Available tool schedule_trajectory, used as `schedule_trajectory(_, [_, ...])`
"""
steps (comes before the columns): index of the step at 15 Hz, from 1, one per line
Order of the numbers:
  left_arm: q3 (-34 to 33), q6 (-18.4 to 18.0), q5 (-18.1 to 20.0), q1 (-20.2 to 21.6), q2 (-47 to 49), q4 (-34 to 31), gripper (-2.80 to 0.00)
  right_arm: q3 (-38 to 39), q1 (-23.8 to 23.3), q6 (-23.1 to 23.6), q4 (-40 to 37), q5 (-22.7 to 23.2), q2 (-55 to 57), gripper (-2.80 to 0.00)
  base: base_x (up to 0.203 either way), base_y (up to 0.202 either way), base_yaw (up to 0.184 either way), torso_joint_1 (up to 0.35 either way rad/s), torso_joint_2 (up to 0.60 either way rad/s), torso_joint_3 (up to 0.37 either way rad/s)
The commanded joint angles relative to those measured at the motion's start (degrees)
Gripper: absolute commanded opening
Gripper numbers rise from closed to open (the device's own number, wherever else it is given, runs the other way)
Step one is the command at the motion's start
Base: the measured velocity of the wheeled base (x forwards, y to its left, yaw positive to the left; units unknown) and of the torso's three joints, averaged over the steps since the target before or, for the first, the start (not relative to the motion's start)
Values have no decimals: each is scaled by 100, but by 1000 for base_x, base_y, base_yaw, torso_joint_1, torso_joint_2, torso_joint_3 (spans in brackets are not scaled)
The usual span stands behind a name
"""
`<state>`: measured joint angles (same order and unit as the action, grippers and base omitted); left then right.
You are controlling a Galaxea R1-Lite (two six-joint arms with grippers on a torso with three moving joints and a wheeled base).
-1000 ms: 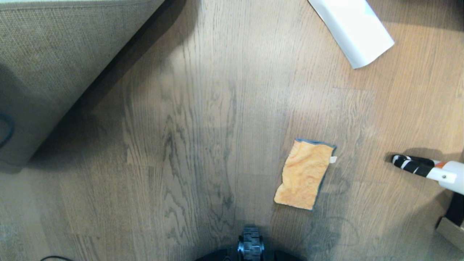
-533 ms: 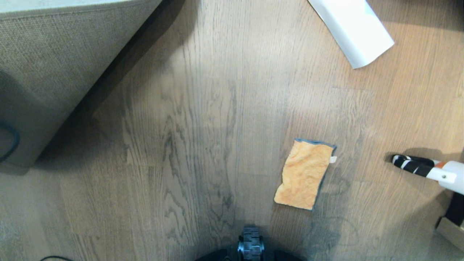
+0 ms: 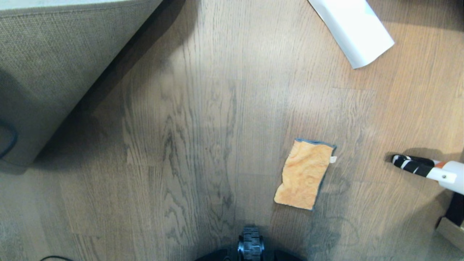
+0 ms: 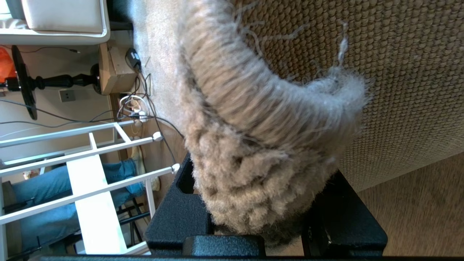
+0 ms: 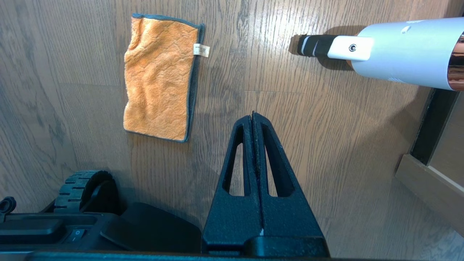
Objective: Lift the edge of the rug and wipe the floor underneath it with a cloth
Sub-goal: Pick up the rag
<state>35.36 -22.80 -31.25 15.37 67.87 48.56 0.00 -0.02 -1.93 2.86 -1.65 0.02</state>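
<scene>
Beige woven backing is showing where the left gripper (image 4: 261,217) is pinching the rug (image 3: 54,72) corner aloft, while the cloth (image 3: 304,174) is lying unused on the floor (image 3: 203,145) well apart from the rug, beside the right gripper (image 5: 252,116), pressed together, so wiping is remaining.

Floor (image 3: 203,119): brown-grey wood-grain planks, dark swirling grain. Orange cloth (image 3: 303,174) lies flat on it, right of centre, white tag at one edge. White paper roll (image 3: 353,30) rests on it farther off. Rug (image 3: 47,69) covers the far-left corner, its edge raised.
</scene>
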Motion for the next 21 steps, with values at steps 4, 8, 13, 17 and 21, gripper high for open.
schedule_trajectory(4, [-3,-14,-22,10,-1,49,-280,0,1,-3,4,-2,6,-280,0,0,0,0,0,0])
schedule_trajectory(8, [-10,-14,-22,10,-28,49,-280,0,1,-3,4,-2,5,-280,0,0,0,0,0,0])
schedule_trajectory(13, [-21,-14,-22,10,-37,58,-280,0,2,-10,4,-2,6,-280,0,0,0,0,0,0])
schedule_trajectory(17, [-30,-14,-22,10,-37,58,-280,0,2,-4,4,-2,6,-280,0,0,0,0,0,0])
schedule_trajectory(21, [-47,-5,-22,10,-37,66,-280,0,-6,-10,4,-2,6,-280,0,0,0,0,0,0])
